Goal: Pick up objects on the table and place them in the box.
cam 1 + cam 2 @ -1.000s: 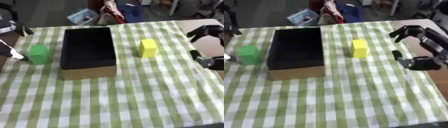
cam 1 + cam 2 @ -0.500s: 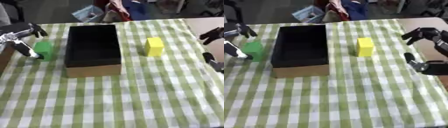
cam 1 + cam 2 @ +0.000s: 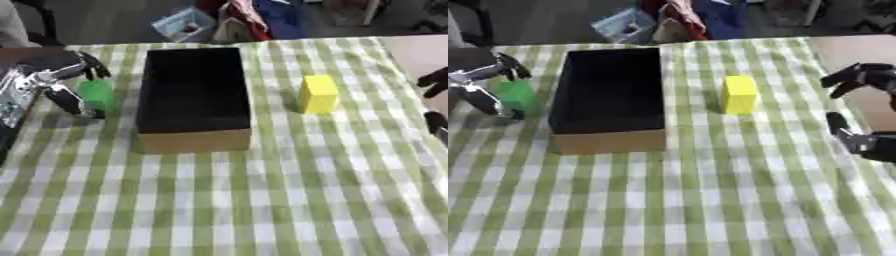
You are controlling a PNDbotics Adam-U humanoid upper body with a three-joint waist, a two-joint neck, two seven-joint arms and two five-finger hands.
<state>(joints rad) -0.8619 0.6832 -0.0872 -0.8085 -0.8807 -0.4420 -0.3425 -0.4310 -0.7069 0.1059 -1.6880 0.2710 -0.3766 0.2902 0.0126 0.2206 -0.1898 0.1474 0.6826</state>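
Observation:
A green block (image 3: pixel 94 95) stands left of the black-lined cardboard box (image 3: pixel 194 142) on the checked cloth. My left hand (image 3: pixel 42 85) reaches it from the left, with the fingers above and the thumb below spread around the block but not closed on it. A yellow block (image 3: pixel 318 93) stands upright to the right of the box. My right hand (image 3: pixel 866 112) hovers open at the right edge, well clear of the yellow block, with its fingers apart.
The green-and-white checked tablecloth (image 3: pixel 262 200) covers the table, with bare wood showing at the far right corner (image 3: pixel 842 50). Beyond the far edge lie a blue basket (image 3: pixel 184 22) and some clothing.
My left hand has moved in toward the green block and now brackets it. The right hand has drifted toward the right edge. The camera view has shifted a little.

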